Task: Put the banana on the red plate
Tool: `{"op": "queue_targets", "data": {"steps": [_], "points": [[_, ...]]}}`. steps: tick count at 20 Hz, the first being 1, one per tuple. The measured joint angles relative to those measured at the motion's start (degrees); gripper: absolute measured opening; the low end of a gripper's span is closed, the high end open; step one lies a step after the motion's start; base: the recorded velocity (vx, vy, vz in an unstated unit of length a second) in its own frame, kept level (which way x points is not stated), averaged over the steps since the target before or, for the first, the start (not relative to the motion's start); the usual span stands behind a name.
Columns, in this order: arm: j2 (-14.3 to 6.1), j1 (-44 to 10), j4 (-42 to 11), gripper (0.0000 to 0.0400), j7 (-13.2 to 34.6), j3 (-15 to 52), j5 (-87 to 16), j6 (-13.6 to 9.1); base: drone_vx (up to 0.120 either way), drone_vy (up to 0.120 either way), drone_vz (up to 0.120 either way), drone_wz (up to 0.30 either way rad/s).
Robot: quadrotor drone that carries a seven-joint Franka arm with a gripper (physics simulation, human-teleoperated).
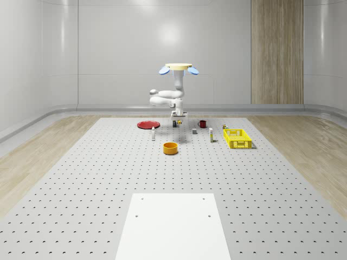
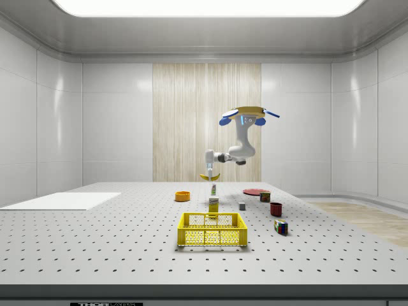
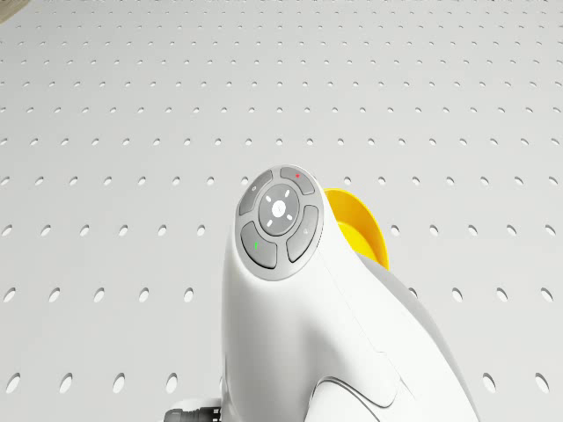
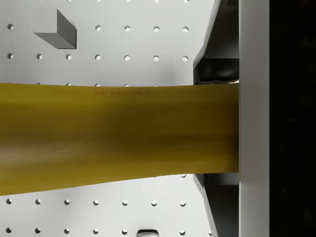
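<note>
Gripping a curved yellow banana, the white two-finger gripper has its fingers closed on the fruit. In the wrist view the smooth, slightly mottled peel runs straight across and butts against one flat white finger. In the side view the banana hangs in the air under the gripper, clear of the grey perforated table. The drone, a flat tan disc with blue rotors, hovers above the far end of the table, its glossy white arm bent downward. In the whole-scene view the round red plate lies flat on the table at about eight o'clock from the gripper, near it but apart. A small grey cube sits on the table below.
</note>
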Motion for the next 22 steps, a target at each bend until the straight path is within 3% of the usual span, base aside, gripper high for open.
{"op": "queue_targets", "data": {"steps": [6, 10, 22], "points": [[-0.32, -0.1, 0.01, 0.0192, 0.08, 0.06, 0.14, 0.3, 0.0, 0.0, 0.12, -0.017], [-0.66, -0.35, 0.03, 0.0192, -1.93, 0.12, 0.28, 0.62, 0.0, 0.0, 0.0, -0.3], [-2.28, -0.84, 0.09, 0.0192, -18.23, 0.36, 0.85, 2.17, 0.0, 0.0, 0.0, -0.3]]}}
